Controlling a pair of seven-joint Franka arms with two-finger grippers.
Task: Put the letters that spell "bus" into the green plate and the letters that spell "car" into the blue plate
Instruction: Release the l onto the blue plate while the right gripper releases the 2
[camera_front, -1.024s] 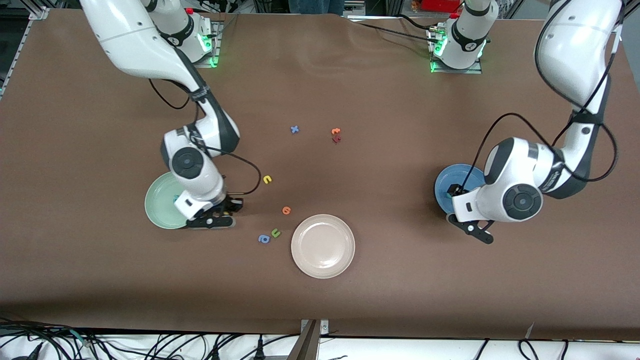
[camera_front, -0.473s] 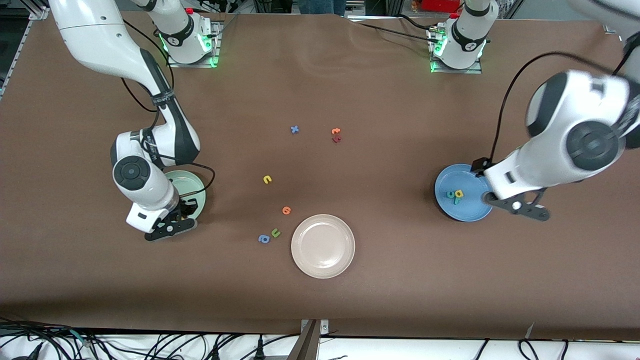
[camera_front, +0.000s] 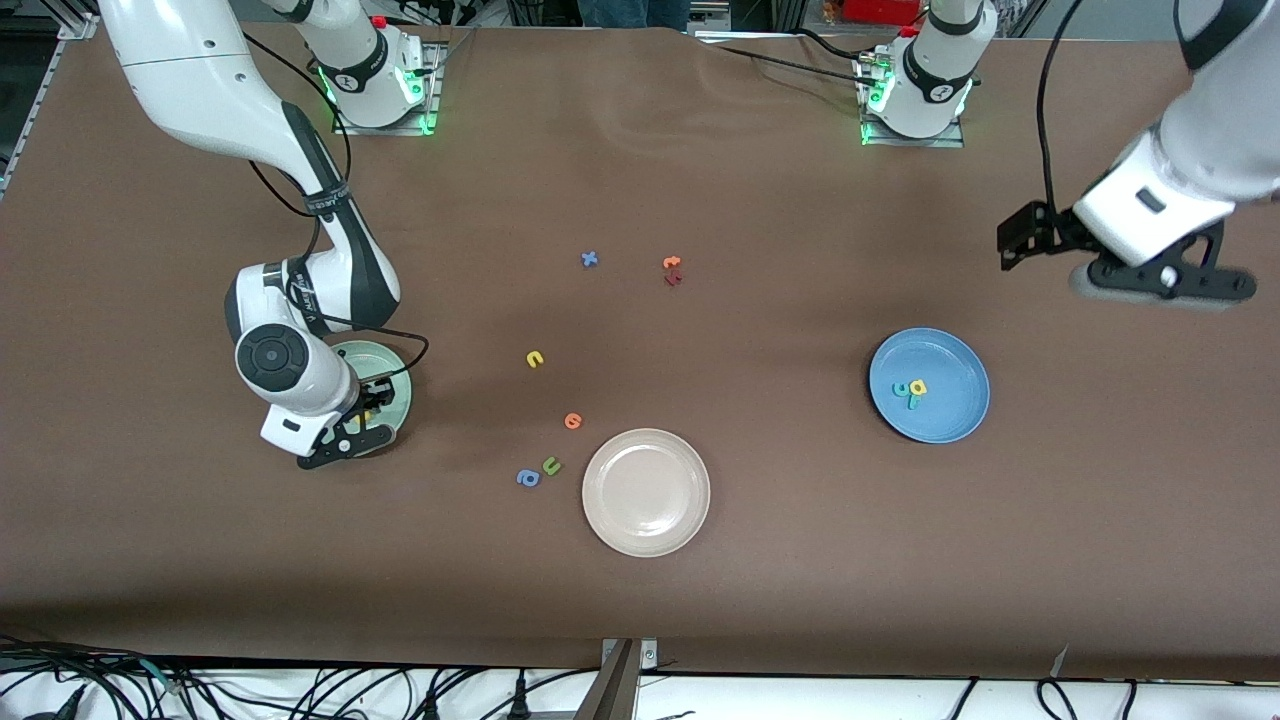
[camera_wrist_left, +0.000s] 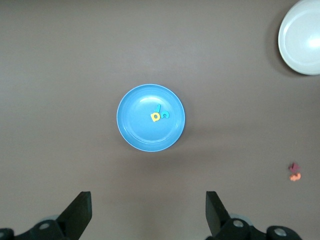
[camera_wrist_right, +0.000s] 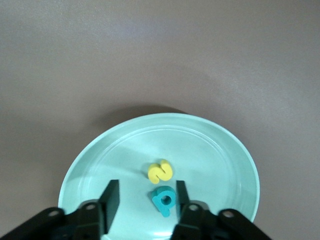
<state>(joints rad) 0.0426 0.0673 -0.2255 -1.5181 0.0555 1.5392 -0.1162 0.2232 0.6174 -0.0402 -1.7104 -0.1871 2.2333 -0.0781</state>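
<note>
My right gripper (camera_front: 362, 418) hangs low over the green plate (camera_front: 383, 362), open. On the green plate (camera_wrist_right: 215, 150) a teal b (camera_wrist_right: 164, 200) lies between the spread fingers of the right gripper (camera_wrist_right: 146, 192), close to one of them, and a yellow s (camera_wrist_right: 160, 171) lies just past it. The yellow u (camera_front: 535, 359) rests on the table toward the middle. The blue plate (camera_front: 950, 420) holds a teal c (camera_front: 900, 388), a yellow a (camera_front: 917, 386) and a teal r (camera_front: 912, 402). My left gripper (camera_front: 1155, 285) is raised over the table beside the blue plate (camera_wrist_left: 135, 130). This left gripper (camera_wrist_left: 148, 217) is open and empty.
A cream plate (camera_front: 646, 492) sits nearest the front camera. Close to it lie an orange letter (camera_front: 572, 421), a green u (camera_front: 551, 466) and a blue a (camera_front: 527, 478). Farther back are a blue x (camera_front: 589, 259) and an orange and dark red pair (camera_front: 672, 270).
My right gripper moved from beside the green plate to over it and opened, leaving the yellow s on the plate. The left arm rose away from the blue plate.
</note>
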